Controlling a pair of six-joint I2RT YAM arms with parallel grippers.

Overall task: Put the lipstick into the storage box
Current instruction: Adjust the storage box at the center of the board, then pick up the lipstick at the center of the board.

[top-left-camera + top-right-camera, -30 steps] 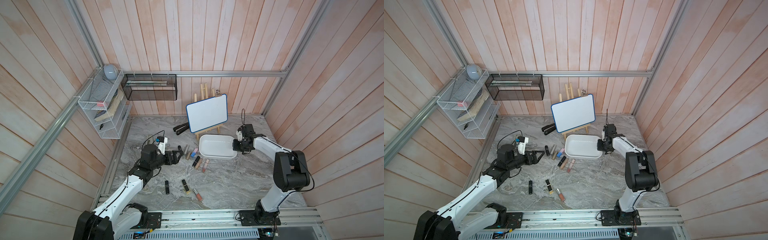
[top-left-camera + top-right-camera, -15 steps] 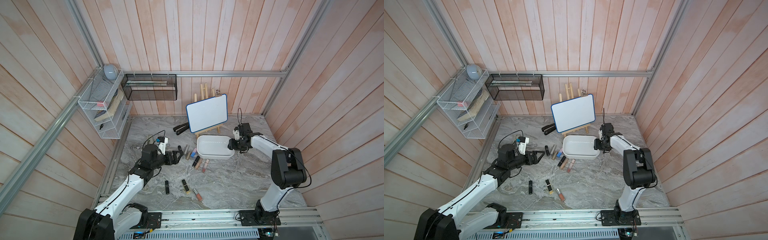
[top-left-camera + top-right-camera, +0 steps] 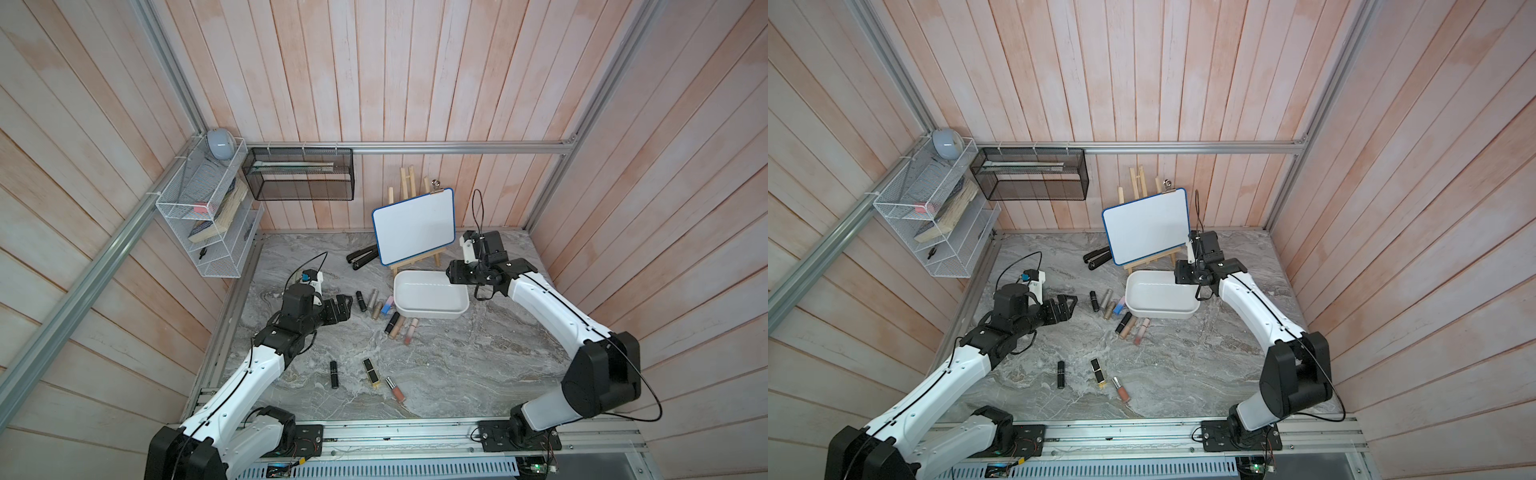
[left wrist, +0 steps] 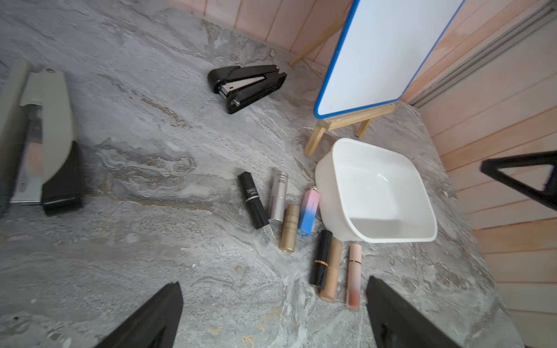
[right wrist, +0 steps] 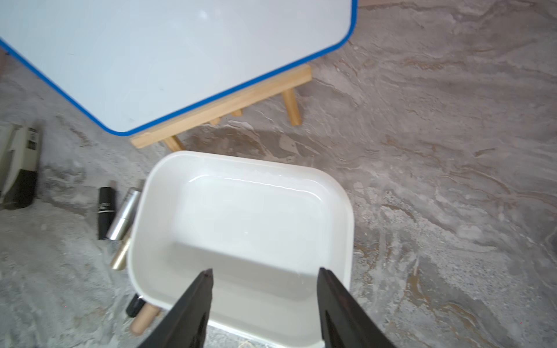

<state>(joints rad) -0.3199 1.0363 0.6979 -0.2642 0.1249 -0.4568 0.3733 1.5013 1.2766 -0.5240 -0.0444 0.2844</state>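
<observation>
Now my right gripper (image 5: pixel 265 271) hangs over the right end of the storage box (image 5: pixel 241 159), with jaws partly apart and nothing between them. The box stands on the table (image 3: pixel 457 365), just on the near side of the whiteboard (image 5: pixel 150 60). My left gripper (image 4: pixel 274 283) is wide open, left of the lipsticks (image 4: pixel 253 199), which lie just beside the box's left wall.

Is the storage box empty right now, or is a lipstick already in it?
Empty: the storage box shows only bare white floor in both wrist views; the lipsticks lie outside it.
</observation>
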